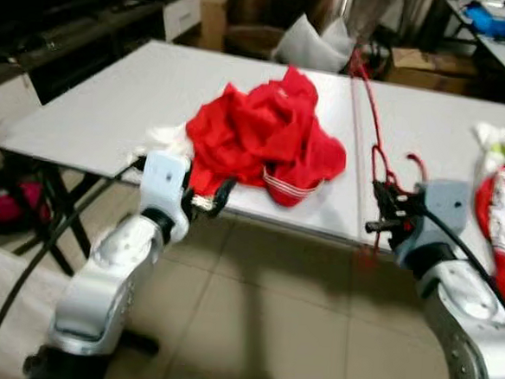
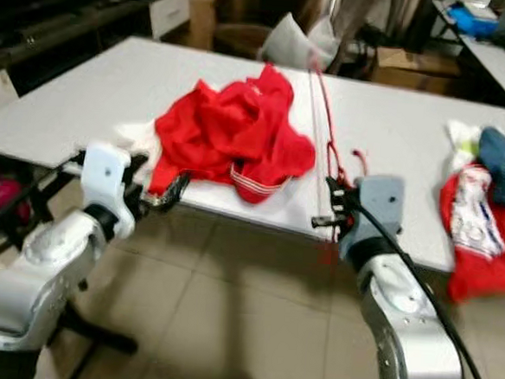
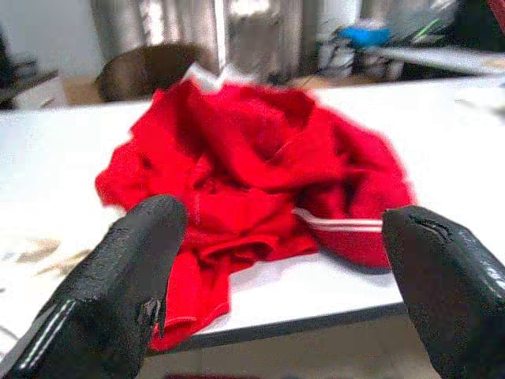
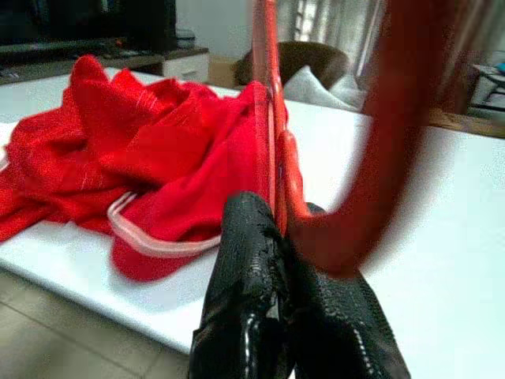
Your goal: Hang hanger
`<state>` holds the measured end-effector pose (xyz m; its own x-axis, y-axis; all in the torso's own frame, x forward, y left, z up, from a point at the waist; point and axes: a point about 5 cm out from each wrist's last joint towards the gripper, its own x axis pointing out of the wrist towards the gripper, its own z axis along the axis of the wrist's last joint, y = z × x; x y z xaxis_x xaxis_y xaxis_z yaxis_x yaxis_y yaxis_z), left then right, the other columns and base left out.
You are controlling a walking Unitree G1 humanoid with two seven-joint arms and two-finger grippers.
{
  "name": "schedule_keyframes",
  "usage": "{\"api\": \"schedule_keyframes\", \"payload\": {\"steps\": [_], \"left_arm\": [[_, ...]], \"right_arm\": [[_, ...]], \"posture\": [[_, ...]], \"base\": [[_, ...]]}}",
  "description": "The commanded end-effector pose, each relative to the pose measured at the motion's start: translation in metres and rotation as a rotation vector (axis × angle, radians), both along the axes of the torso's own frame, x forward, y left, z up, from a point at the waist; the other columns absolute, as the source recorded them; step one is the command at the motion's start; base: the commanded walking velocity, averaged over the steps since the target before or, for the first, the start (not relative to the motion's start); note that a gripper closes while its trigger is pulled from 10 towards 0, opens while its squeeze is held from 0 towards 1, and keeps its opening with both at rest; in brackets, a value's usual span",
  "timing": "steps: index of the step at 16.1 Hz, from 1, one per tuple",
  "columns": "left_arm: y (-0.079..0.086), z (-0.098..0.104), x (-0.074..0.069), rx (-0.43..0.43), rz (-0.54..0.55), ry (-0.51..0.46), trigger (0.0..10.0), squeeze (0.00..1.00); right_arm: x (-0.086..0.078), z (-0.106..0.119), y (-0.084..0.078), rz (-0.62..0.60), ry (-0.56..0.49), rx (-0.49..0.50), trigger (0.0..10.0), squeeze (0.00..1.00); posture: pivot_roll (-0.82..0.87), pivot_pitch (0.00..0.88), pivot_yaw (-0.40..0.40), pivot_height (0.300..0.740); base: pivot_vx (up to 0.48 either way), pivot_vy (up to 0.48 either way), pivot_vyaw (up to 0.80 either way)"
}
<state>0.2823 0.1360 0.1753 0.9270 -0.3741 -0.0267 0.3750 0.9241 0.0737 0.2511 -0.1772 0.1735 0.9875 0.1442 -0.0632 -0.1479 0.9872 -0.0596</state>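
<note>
A thin red hanger [image 1: 367, 106] stands tilted over the white table [image 1: 111, 102], its hook end [image 1: 410, 161] near my right gripper [image 1: 383, 207]. That gripper is shut on the hanger's wire at the table's front edge; in the right wrist view the black fingers [image 4: 260, 300] pinch the red hanger [image 4: 272, 150]. A crumpled red garment [image 1: 265, 134] with white stripes lies mid-table. My left gripper [image 1: 220, 198] is open at the front edge, just in front of the garment [image 3: 252, 189], with nothing between its fingers [image 3: 126, 284].
More clothes, red, white and blue [image 1: 503, 198], are piled at the table's right end. A brown chair [image 1: 273, 13] and a white bag [image 1: 310, 42] stand behind the table. Dark furniture [image 1: 64, 29] lines the left. Tiled floor [image 1: 261, 320] lies below.
</note>
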Motion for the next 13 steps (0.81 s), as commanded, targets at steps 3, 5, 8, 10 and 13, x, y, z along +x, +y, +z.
{"api": "schedule_keyframes", "payload": {"steps": [3,5,8,10,13], "left_arm": [[-0.002,-0.002,-0.002,0.018,-0.024,0.013,10.0,0.0],[-0.003,-0.001,-0.002,0.02,-0.036,0.013,10.0,0.0],[-0.004,-0.001,0.0,0.035,-0.042,0.013,10.0,0.0],[-0.003,-0.001,0.001,0.032,-0.046,0.01,10.0,0.0],[0.0,0.011,0.004,0.066,-0.146,-0.058,10.0,0.95]], "right_arm": [[0.0,0.004,-0.002,-0.012,-0.01,0.003,10.0,0.0],[0.0,0.004,0.0,-0.011,-0.011,0.005,10.0,0.0],[-0.001,0.004,0.002,-0.001,-0.009,0.005,10.0,0.0],[-0.001,0.006,0.003,0.05,-0.011,-0.012,10.0,0.0],[0.001,0.011,0.004,0.174,-0.006,-0.066,10.0,0.0]], "posture": [[-0.09,0.003,0.001,0.74],[-0.09,0.002,0.003,0.74],[-0.09,0.006,0.004,0.74],[-0.09,0.006,-0.004,0.74],[-0.09,0.002,-0.015,0.74]], "base": [[0.0,0.0,0.0],[0.0,-0.124,0.0],[0.0,-0.432,0.0],[0.0,-0.234,0.0],[0.0,0.0,0.0]]}}
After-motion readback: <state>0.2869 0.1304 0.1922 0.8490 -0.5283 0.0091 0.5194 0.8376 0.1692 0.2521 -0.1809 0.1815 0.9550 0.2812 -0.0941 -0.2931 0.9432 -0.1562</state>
